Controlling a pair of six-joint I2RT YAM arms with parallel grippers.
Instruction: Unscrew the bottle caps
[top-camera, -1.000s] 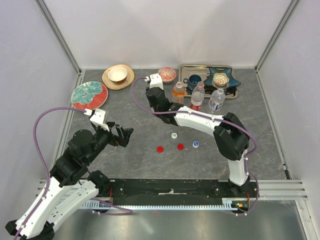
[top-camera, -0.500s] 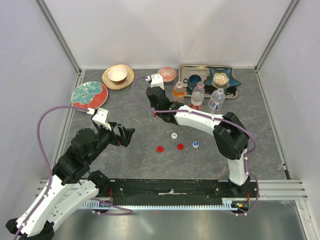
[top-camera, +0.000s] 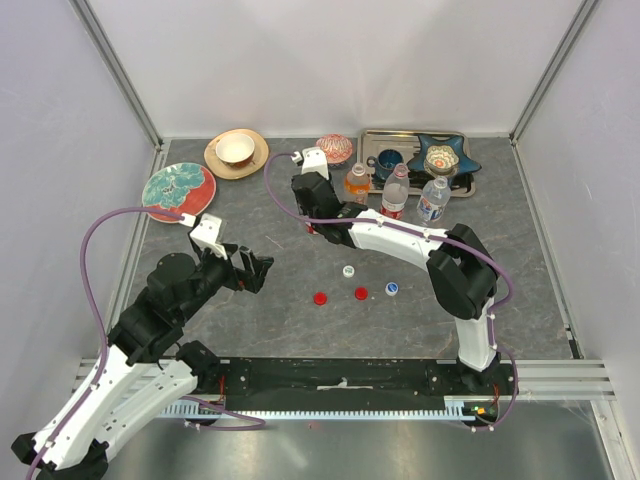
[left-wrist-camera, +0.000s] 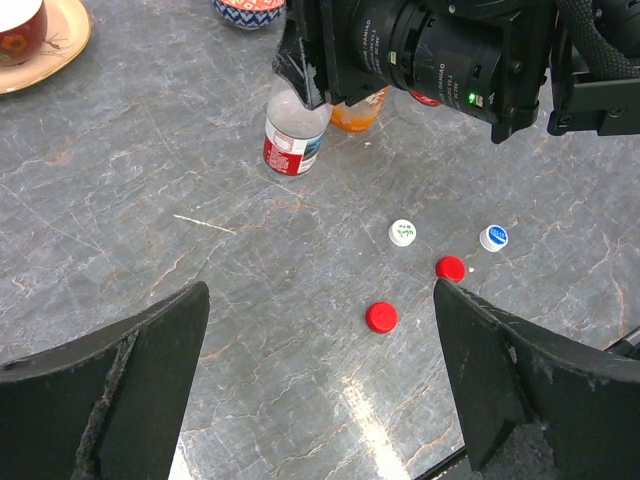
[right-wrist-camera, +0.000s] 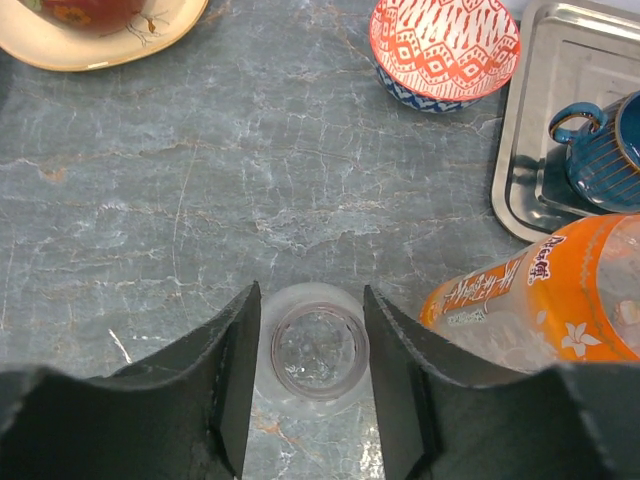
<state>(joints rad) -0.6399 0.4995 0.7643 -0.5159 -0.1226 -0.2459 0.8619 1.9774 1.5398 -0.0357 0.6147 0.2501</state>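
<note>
- Closely, my right pincer (right-wrist-camera: 310, 302) flanked an uncapped clear bottle (right-wrist-camera: 312, 352); whether it gripped, I couldn't tell.
- An orange bottle (right-wrist-camera: 540, 300) stood just beside one finger.
- My left pincer (left-wrist-camera: 320, 292) gaped wide, empty.

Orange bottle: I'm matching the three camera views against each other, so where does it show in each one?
Top external: the orange bottle stands back centre, just right of the right arm at its wrist.
Left wrist: top centre, only its base showing under the right arm.
Right wrist: lower right, beside the clear bottle between the fingers.
Shared landmark: the patterned bowl behind it.
</note>
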